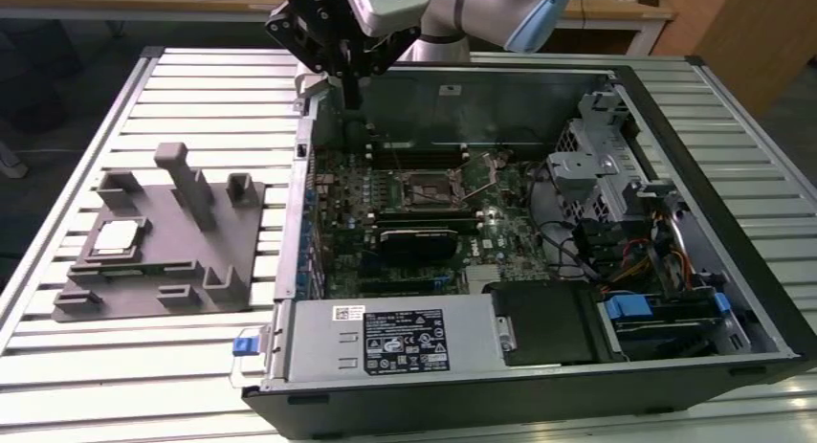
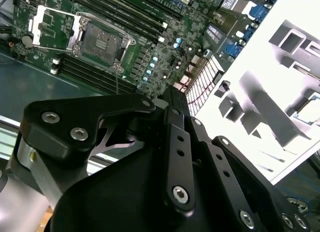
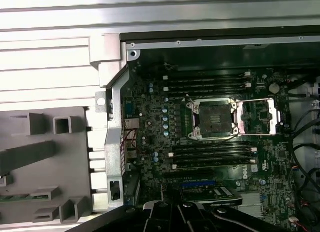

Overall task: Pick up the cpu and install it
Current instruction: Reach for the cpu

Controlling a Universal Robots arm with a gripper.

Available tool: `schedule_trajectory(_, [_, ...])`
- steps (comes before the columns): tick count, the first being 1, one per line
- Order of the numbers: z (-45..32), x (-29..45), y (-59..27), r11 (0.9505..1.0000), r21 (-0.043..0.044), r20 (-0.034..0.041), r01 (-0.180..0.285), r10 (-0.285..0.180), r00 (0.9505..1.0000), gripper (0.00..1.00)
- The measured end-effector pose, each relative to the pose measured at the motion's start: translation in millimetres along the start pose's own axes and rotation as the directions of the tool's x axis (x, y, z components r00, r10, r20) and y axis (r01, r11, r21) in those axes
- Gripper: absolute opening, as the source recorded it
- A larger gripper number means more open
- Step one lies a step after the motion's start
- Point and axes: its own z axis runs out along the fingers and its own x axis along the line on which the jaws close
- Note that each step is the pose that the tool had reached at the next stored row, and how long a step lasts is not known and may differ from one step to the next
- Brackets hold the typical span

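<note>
The slatted metal table [image 1: 77, 366] carries all the items. The open computer case [image 1: 511, 405] lies on its side and takes up the middle and the exterior view's right of the table. The robot arm [image 1: 511, 12] enters from the far edge of the table.

The grey plastic tray [image 1: 153, 271], fitted with upright posts, lies flat on the table just beside the case, on the exterior view's left. The green motherboard [image 1: 351, 189] covers the floor of the case.

The gripper [image 1: 347, 103] hangs pointing downward over the far corner of the case, on the side nearest the tray. In the exterior view its fingers are drawn together into a narrow tip, with nothing held between them.

The black square socket [image 3: 215, 119] sits near the middle of the motherboard, between rows of memory slots. Its metal load plate [image 3: 257, 117] is swung open to one side.

The cpu [image 1: 115, 237] lies flat in a recess of the tray, on the side away from the case. It is well apart from the gripper and from the socket.
</note>
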Motion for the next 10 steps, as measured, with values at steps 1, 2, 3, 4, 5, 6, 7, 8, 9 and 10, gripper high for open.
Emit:
schedule_trajectory(1, [0.0,0.3,0.0,1.0,0.0,0.0,0.0,0.0,1.0,0.11])
schedule_trajectory(2, [0.1,0.6,-0.1,1.0,0.0001,-0.0001,0.0,0.0,1.0,0.11])
schedule_trajectory(3, [0.2,1.0,-0.1,1.0,0.0,-0.0001,0.0,0.0,1.0,0.11])
schedule_trajectory(4, [0.2,1.3,-0.1,1.0,0.0001,-0.0001,0.0,0.0,1.0,0.11])
schedule_trajectory(5, [0.3,1.6,-0.1,1.0,0.0,-0.0001,0.0,0.0,1.0,0.11])
schedule_trajectory(6, [0.3,2.0,-0.2,1.0,0.0001,-0.0002,0.0,0.0,1.0,0.11])
schedule_trajectory(7, [0.4,2.4,-0.2,1.0,0.0,-0.0001,0.0,0.0,1.0,0.11])
schedule_trajectory(8, [0.5,2.7,-0.2,1.0,0.0,-0.0001,0.0,0.0,1.0,0.11])
schedule_trajectory(9, [0.5,3.1,-0.3,1.0,0.0,-0.0001,0.0,0.0,1.0,0.11])
schedule_trajectory(10, [0.6,3.5,-0.3,1.0,0.0001,-0.0002,0.0,0.0,1.0,0.11])
